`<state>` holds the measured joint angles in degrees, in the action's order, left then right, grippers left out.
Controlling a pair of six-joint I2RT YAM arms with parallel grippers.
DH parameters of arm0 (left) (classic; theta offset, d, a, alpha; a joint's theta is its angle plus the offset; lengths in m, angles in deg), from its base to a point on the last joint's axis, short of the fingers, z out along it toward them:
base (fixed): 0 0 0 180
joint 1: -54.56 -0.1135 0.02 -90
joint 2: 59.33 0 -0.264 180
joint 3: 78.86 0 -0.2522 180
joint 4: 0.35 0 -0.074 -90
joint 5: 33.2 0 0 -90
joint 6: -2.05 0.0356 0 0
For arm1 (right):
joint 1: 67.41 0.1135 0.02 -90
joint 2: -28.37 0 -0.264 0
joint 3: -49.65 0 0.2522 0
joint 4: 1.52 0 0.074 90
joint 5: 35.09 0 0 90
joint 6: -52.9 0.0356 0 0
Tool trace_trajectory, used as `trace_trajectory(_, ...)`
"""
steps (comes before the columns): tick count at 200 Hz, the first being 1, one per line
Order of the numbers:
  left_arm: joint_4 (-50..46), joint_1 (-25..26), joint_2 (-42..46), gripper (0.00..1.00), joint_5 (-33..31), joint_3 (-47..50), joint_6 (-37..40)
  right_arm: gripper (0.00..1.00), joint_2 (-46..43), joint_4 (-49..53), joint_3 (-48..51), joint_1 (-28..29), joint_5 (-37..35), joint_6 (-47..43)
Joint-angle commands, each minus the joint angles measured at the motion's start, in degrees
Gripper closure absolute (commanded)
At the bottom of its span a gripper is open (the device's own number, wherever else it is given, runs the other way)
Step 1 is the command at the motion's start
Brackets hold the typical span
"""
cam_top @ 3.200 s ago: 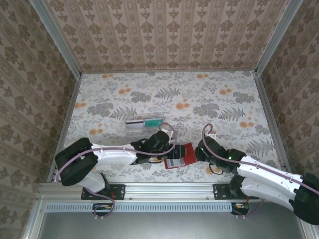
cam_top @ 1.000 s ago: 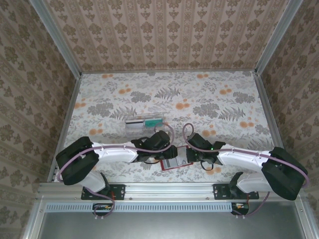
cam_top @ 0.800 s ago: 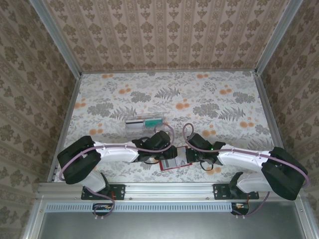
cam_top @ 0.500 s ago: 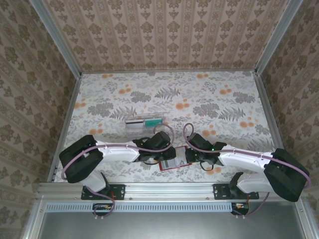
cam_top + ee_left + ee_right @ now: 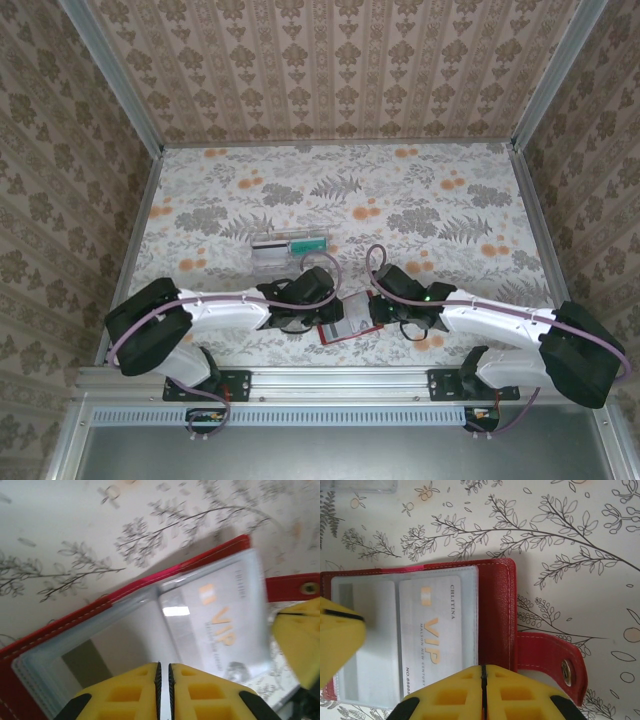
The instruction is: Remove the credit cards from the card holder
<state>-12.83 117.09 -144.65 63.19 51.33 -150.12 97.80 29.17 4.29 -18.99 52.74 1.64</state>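
Right wrist shows me the VIP card (image 5: 437,645) not yet pulled from the card holder (image 5: 495,610); left gripper (image 5: 163,666), right gripper (image 5: 481,669) closed.

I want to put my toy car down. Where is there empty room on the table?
Bare: the far half of the table, beyond the clear tray. Crowded: the near middle, where left gripper and right gripper meet over the card holder.

White-black arms (image 5: 230,305); purple cables (image 5: 385,285); yellow left claw (image 5: 163,666), right claw (image 5: 481,669)
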Motion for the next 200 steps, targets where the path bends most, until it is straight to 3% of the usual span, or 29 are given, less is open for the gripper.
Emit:
trace_trajectory(1,0.3,-0.4,-1.7,0.85,0.2,0.7,-0.7,0.89,-0.1,2.3,-1.6,0.7,-1.5,-0.7)
trace_trajectory(41,0.2,-0.5,-2.1,0.85,0.2,0.7,-0.3,0.89,-2.9,5.8,-2.6,2.1,-7.5,0.3)
trace_trajectory(70,-2.2,-0.9,-1.6,0.85,-0.5,-0.1,1.3,0.87,-5.6,5.1,-2.4,2.2,-5.5,-0.8)
trace_trajectory(104,-2.1,-1.0,-1.5,0.86,-0.1,-0.1,1.6,0.87,-1.8,3.1,-3.1,2.3,-1.1,-2.4)
trace_trajectory(200,-1.7,-0.9,-1.0,0.86,-0.2,0.5,1.3,0.89,8.1,-1.0,-1.9,2.3,-0.5,-1.0)
